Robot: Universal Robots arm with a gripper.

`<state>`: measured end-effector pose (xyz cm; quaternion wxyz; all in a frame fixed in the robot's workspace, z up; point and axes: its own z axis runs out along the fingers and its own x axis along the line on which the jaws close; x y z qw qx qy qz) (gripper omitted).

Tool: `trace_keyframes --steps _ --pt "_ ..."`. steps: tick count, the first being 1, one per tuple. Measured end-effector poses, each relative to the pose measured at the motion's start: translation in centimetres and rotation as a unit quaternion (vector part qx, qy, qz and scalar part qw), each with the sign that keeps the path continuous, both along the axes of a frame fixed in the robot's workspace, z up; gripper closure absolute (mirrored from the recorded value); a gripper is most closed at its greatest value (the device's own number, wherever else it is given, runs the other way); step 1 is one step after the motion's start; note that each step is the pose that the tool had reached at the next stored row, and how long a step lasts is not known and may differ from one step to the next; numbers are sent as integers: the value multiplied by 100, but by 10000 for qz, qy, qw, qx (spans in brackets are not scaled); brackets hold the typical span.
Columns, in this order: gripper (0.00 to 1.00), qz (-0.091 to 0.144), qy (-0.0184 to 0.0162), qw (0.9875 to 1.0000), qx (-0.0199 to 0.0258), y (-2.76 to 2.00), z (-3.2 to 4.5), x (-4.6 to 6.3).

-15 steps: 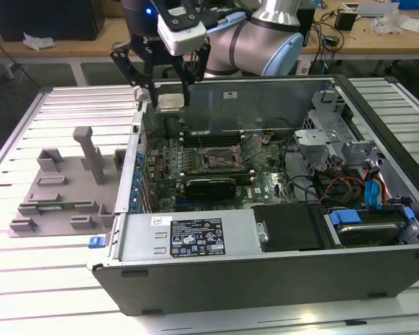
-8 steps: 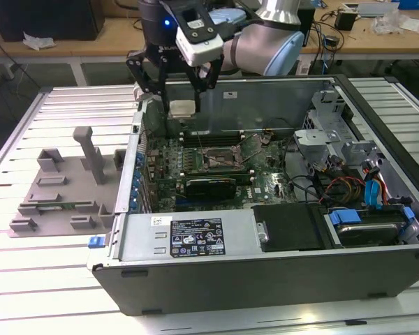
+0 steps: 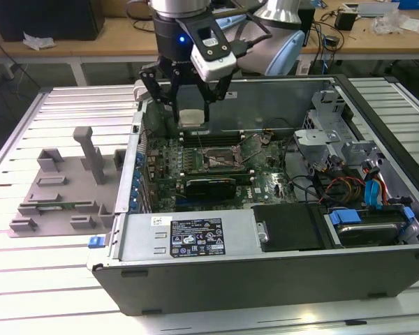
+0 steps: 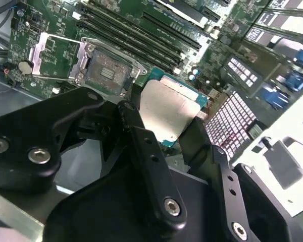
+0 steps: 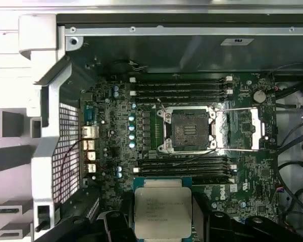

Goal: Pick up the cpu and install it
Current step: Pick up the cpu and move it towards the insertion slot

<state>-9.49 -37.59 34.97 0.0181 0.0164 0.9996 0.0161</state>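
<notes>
arm (image 3: pixel 178 24): we see it vertical, wrist down over the open computer case (image 3: pixel 300 276)
gripper (image 3: pixel 193 114): fingers clamped on the cpu (image 5: pixel 162 212) edges
cpu: held flat, metal top up, above the board (image 5: pixel 106 151), short of the open socket (image 5: pixel 187 130)

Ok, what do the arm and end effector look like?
The arm is silver metal with a black wrist section carrying a small blue light, plus a pale blue joint cap. A white box with a black cable sits at the wrist. The end effector is black, with bolted linkage fingers.
</notes>
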Motion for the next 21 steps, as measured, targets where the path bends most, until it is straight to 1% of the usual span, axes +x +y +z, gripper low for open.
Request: trace_keyframes --steps 2,4,6,8,9,11,13,15,17,19,21 --pt "45 3 5 10000 0 2 -35 36" --pt "45 8 22 10000 1 8 -84 94" --pt "45 12 37 10000 1 12 -115 133" --pt "45 19 58 10000 -1 16 -149 188" --pt "45 27 79 10000 1 23 -184 250" --pt "45 38 97 9999 1 31 -216 305" --pt "45 57 130 9999 1 40 -267 401" --pt "45 73 147 9999 0 49 -311 456" --pt "45 111 149 9998 0 72 -394 494" --pt "45 129 150 9998 -1 80 -432 502" --pt "45 158 150 9998 0 110 -476 509"
